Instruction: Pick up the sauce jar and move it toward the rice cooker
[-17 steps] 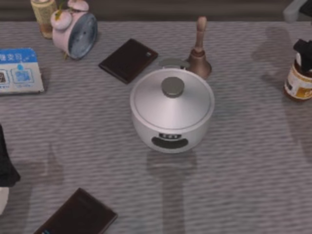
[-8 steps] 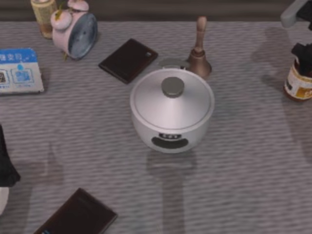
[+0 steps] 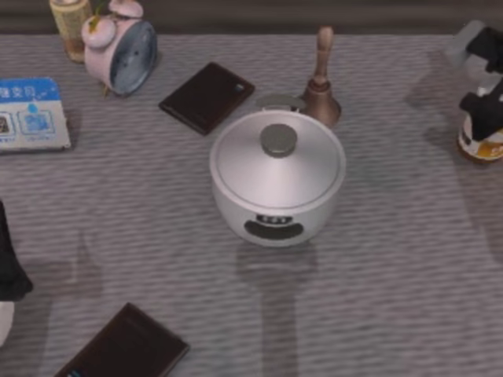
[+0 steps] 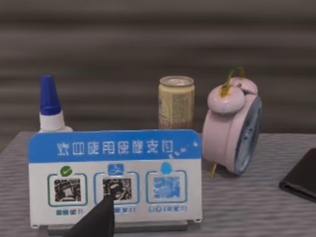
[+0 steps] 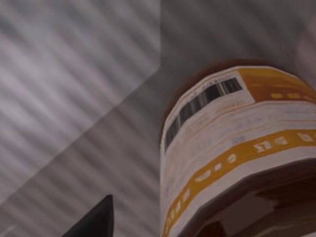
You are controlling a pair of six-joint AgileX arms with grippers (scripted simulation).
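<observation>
The sauce jar (image 3: 479, 146) stands at the table's far right edge, its cream-and-orange label (image 5: 232, 143) filling much of the right wrist view. My right gripper (image 3: 484, 108) hangs right over the jar and hides its lid. One dark finger (image 5: 97, 220) shows beside the jar with a gap between them; the other finger is out of view. The rice cooker (image 3: 277, 177), white-silver with a grey knob, sits mid-table, well left of the jar. My left gripper (image 3: 8, 276) is parked at the left edge, holding nothing.
A brass bell (image 3: 321, 85) stands just behind the cooker, with a dark wallet (image 3: 207, 96) to its left. At the back left are a pink alarm clock (image 3: 122, 49), a tan can (image 3: 69, 23) and a blue-white sign (image 3: 30, 114). Another dark flat case (image 3: 126, 345) lies front left.
My right arm has come further into view and its gripper has sunk lower over the jar. The jar, the cooker and my left arm have stayed where they were.
</observation>
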